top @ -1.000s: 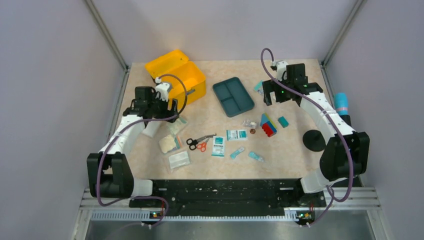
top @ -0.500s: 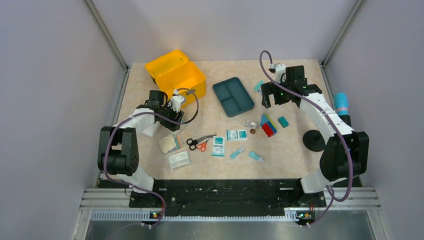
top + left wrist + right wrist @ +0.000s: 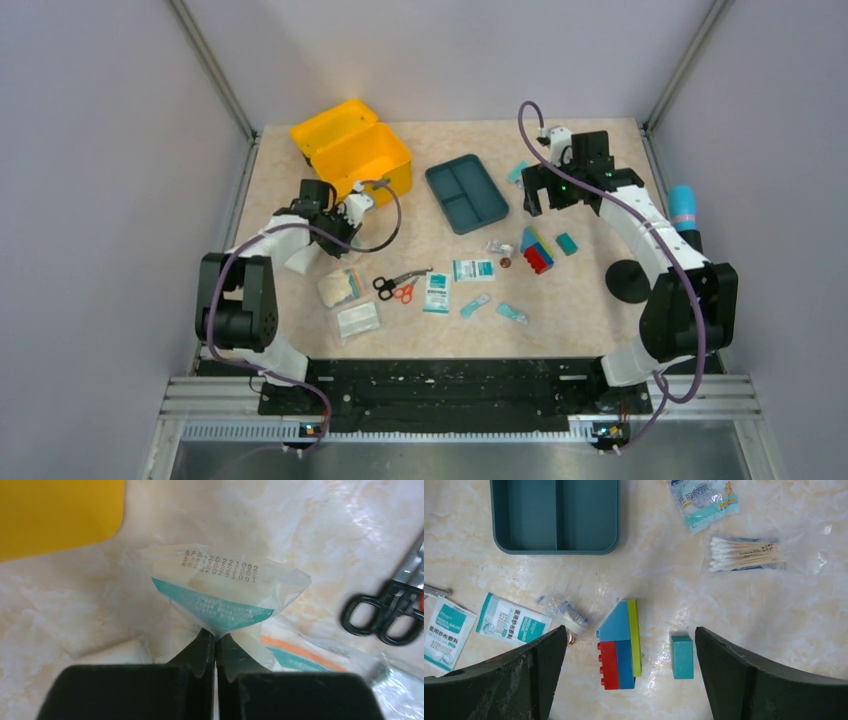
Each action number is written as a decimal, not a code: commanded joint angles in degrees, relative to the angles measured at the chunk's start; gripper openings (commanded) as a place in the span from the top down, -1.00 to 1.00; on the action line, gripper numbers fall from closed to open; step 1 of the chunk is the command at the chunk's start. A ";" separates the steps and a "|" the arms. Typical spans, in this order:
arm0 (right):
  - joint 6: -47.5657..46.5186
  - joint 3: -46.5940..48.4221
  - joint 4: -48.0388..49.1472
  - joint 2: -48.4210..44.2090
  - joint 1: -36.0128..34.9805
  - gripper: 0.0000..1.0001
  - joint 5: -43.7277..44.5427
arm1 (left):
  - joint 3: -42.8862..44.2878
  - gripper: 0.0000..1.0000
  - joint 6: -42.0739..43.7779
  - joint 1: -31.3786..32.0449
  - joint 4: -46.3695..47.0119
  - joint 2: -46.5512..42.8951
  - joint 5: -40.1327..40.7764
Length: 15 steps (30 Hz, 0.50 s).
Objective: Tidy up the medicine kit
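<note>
Pick-up step: left pincer (image 3: 216, 637) clenched on clear sachet (image 3: 220, 595), near worktop (image 3: 580, 300) left edge. Right pincer (image 3: 630, 642) released. Next, probably: lift sachet, carry into open medicine kit (image 3: 352, 150) at far-left corner.

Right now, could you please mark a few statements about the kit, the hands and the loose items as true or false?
1. The left hand is shut on a clear packet. True.
2. The kit has its lid closed. False: the lid is open.
3. The right hand grips the blocks. False: it is open and empty, above them.
4. The tray is empty. True.
5. The scissors lie in the kit. False: they lie on the table.
</note>
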State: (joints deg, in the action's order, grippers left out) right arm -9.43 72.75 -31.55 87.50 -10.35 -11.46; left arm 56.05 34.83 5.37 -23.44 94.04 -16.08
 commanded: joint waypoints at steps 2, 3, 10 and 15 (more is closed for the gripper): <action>-1.42 1.30 0.58 -2.07 -0.58 -0.93 0.30 | 2.24 1.00 3.56 0.26 -7.02 -13.60 -9.29; -1.54 1.49 0.33 -2.07 -0.57 -0.93 0.32 | 3.02 1.00 3.96 0.26 -7.68 -15.95 -11.81; -1.73 2.81 -0.17 -1.54 -0.57 -0.93 -0.01 | 18.03 1.00 3.13 2.28 -8.95 -17.50 -17.91; -1.20 4.48 -0.09 -0.61 -0.60 -0.93 -0.15 | 33.20 1.00 -5.38 3.06 -2.29 -4.62 -5.39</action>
State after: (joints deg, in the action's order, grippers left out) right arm -10.46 73.28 -32.64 87.50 -10.35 -11.46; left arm 80.51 35.66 8.16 -30.94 80.20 -28.95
